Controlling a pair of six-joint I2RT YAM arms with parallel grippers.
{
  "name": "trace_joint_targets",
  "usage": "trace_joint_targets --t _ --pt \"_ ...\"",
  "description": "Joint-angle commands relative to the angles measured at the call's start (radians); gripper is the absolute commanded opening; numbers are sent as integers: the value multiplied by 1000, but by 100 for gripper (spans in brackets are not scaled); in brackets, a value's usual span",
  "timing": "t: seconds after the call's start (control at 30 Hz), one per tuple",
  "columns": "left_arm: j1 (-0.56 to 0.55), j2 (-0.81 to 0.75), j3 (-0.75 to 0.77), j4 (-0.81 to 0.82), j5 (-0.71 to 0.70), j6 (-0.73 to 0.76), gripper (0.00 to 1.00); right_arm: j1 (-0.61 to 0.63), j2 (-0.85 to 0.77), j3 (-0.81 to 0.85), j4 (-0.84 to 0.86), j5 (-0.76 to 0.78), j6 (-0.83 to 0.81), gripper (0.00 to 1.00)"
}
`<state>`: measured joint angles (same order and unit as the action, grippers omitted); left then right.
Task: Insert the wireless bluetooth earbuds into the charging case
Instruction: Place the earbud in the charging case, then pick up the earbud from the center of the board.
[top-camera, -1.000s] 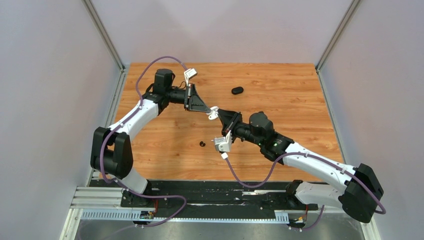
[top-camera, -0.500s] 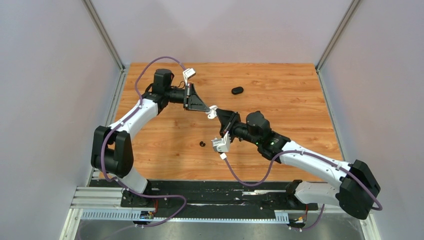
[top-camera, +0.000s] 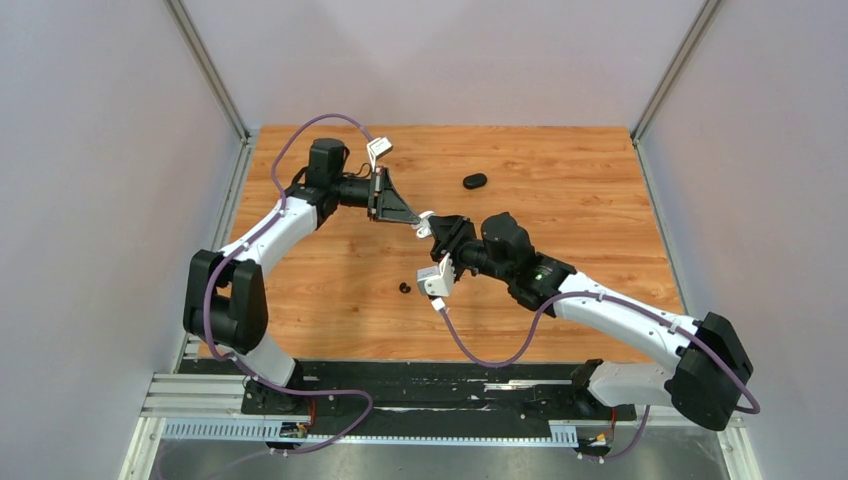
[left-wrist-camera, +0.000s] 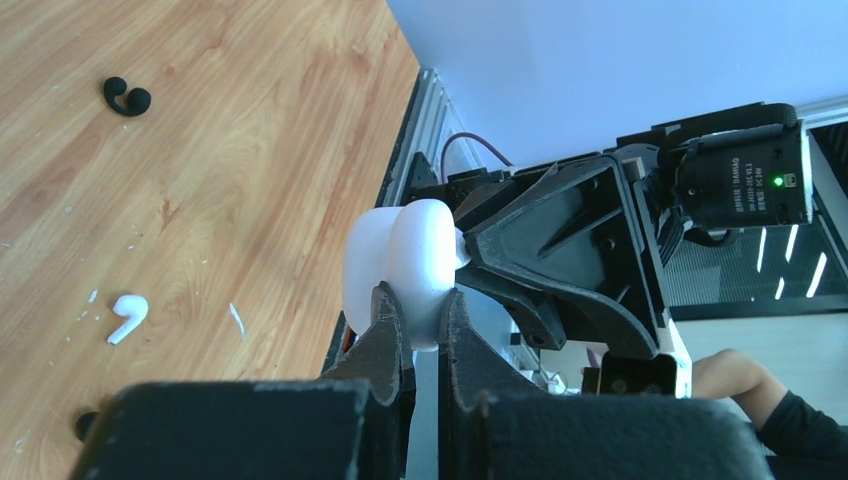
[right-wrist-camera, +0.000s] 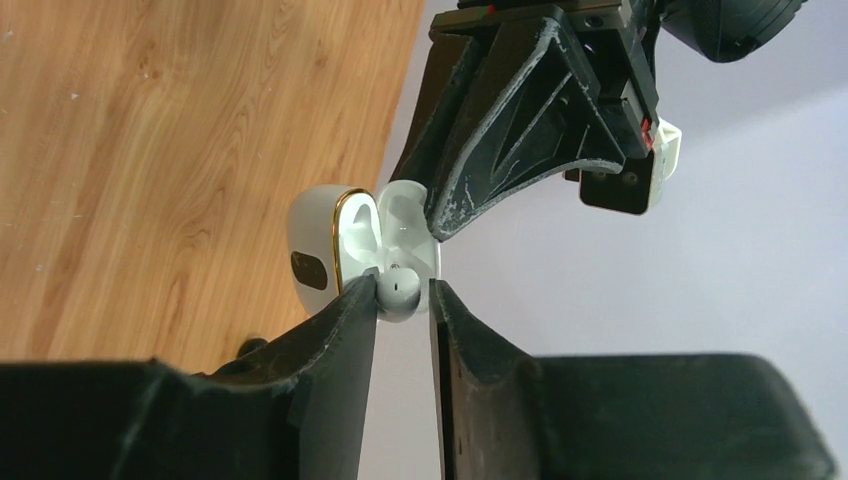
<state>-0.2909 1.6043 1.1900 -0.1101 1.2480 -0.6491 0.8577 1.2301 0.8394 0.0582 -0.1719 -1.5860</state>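
My left gripper (left-wrist-camera: 420, 300) is shut on the lower end of a white charging case (left-wrist-camera: 405, 255), holding it above the table with its gold-rimmed lid open (right-wrist-camera: 330, 245). A white earbud (right-wrist-camera: 400, 292) sits at the case's open mouth, between my right gripper's (right-wrist-camera: 401, 287) jaws. It touches the left finger, and a small gap shows at the right finger, so the jaws stand slightly open. In the top view both grippers meet at the case (top-camera: 427, 222) over mid-table. Another white earbud (left-wrist-camera: 127, 317) lies on the wood, and so does a black earbud (left-wrist-camera: 127, 97).
A black oval object (top-camera: 474, 181) lies on the far side of the table. A small black earbud (top-camera: 404, 288) rests near the right wrist. Grey walls close in the left, right and back sides.
The right arm has moved left and a little farther out, keeping its gripper at the case held by the left gripper. The left arm has stayed put.
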Motion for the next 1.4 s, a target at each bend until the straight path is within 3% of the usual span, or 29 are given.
trace_joint_targets --t 0.0,0.37,0.6,0.7,0.87,1.0,1.1,1.2,1.37 --pt "-2 -3 41 13 65 12 0 1 8 69 -134 22 101 31" --pt "-1 4 52 -30 53 45 0 -19 -29 217 -376 -73 331 41" --pt "-2 14 60 -54 47 59 0 -30 -45 232 -421 -104 443 46" --pt "-1 11 82 -124 11 137 0 -63 -42 298 -452 -123 636 49" --pt "27 -12 99 -272 -77 258 0 -178 3 384 -542 -226 1119 51" --pt "88 -37 88 -335 -146 291 0 -207 56 328 -594 -265 1268 45" --pt "137 -52 110 -458 -188 368 0 -206 125 311 -679 -372 1147 38" --pt "171 -57 145 -564 -206 479 0 -215 154 248 -690 -374 853 35" --pt "194 -94 139 -634 -243 542 0 -253 193 116 -553 -416 351 35"
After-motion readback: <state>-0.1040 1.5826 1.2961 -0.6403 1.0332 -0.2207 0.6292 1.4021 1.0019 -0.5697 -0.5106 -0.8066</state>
